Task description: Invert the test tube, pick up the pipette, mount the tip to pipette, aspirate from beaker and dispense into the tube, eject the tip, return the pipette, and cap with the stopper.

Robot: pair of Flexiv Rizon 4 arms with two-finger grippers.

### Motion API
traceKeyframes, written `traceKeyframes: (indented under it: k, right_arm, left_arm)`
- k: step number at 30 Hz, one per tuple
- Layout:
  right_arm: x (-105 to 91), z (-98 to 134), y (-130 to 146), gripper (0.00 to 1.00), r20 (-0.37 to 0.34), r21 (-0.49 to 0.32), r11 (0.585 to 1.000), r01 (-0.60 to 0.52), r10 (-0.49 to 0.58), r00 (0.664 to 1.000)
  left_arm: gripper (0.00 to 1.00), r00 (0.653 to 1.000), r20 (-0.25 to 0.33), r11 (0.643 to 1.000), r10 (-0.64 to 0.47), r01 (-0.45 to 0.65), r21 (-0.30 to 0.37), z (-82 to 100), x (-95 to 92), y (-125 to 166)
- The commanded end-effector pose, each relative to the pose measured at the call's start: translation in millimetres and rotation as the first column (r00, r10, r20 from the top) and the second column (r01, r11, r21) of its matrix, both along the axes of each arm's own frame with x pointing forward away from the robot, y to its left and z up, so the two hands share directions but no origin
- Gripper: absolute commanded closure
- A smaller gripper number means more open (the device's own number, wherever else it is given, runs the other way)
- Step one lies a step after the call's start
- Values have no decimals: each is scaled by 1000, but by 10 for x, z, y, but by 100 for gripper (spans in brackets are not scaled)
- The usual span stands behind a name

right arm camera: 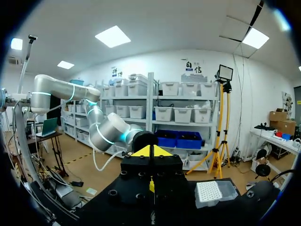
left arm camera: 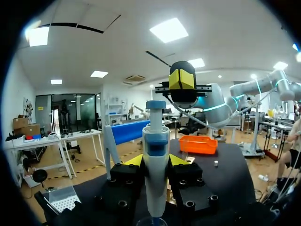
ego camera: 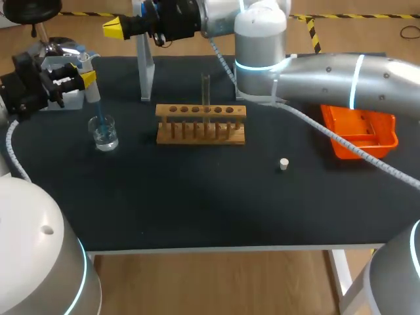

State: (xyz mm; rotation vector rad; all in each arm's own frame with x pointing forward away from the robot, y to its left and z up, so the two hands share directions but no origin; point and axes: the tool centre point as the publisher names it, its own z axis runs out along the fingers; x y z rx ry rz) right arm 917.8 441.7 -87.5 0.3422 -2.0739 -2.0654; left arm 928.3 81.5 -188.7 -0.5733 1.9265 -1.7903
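My left gripper (ego camera: 84, 77) is shut on the white and blue pipette (left arm camera: 156, 155) and holds it upright. The pipette's blue tip (ego camera: 98, 113) dips into the glass beaker (ego camera: 105, 134) of clear liquid at the table's left. My right gripper (ego camera: 113, 27), reaching across from the right, hangs shut just above and behind the pipette's blue plunger (left arm camera: 155, 104); its joined yellow tips (left arm camera: 182, 79) hold nothing. A glass test tube (ego camera: 205, 95) stands upright in the wooden rack (ego camera: 201, 125). The small white stopper (ego camera: 283, 164) lies on the mat to the rack's right.
An orange tray (ego camera: 359, 131) sits at the right under my right arm. A white pipette stand (ego camera: 146, 65) rises behind the rack. A tip box (right arm camera: 214, 192) lies at the far left near my left gripper. The dark mat in front of the rack is bare.
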Motion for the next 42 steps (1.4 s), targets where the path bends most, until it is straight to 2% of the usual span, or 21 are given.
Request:
traceKeyframes:
  k: [1,10,21,42]
  right_arm:
    - [56,-13,165,100,-4,-13,995,-104,104,995]
    - [57,-65,331,100,-25,-17,993,-113,112,993]
    - [-81,-135,476,100,-36,-20,991,-135,134,990]
    - [-56,-210,633,100,-11,-29,990,-138,138,990]
  left_arm:
    - [100,1000,2,1000,6,-6,0,1,-7,-12]
    - [100,1000,2,1000,6,-6,0,1,-7,-12]
    - [100,1000,2,1000,6,-6,0,1,-7,-12]
    - [100,1000,2,1000,6,-6,0,1,-7,-12]
